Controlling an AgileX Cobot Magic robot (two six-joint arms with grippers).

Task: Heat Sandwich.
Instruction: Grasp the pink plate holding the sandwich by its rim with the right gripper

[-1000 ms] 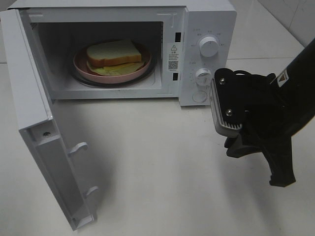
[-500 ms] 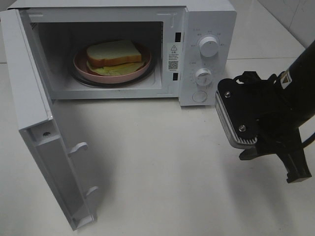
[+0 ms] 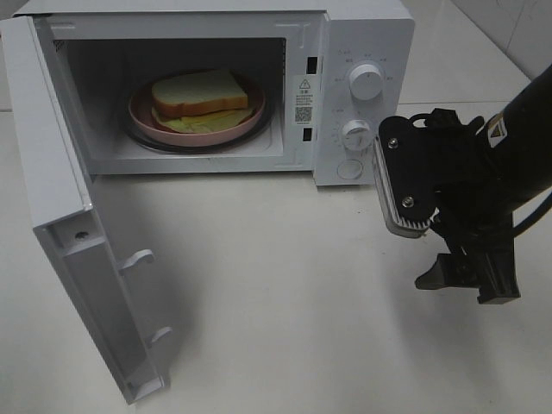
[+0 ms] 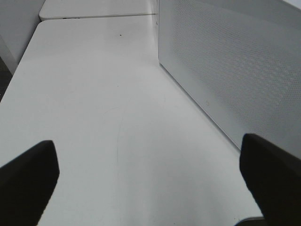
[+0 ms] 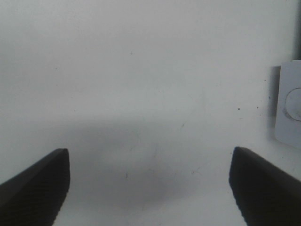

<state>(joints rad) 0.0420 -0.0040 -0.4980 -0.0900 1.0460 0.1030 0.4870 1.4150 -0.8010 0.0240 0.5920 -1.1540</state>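
Note:
The sandwich (image 3: pixel 200 93), white bread with a tan crust and pale filling, lies on a round pink plate (image 3: pixel 142 114) inside the open microwave (image 3: pixel 362 34). My right gripper (image 3: pixel 466 285) hangs over the table to the right of the microwave's control panel, well clear of the sandwich. Its fingers (image 5: pixel 35 183) are spread wide in the right wrist view, with only bare table between them. My left gripper (image 4: pixel 150 181) is out of the exterior view. In the left wrist view it stands open and empty over the table beside the microwave's perforated side wall (image 4: pixel 225 70).
The microwave door (image 3: pixel 60 216) swings out to the left and front, with its latch hooks (image 3: pixel 138 259) facing right. Two knobs (image 3: pixel 366 82) and a round button (image 3: pixel 349 169) sit on the control panel. White table (image 3: pixel 285 302) lies in front.
My right gripper's jaws have stayed wide open. The right arm dipped down and right, then came back up towards the control panel. The sandwich has not moved.

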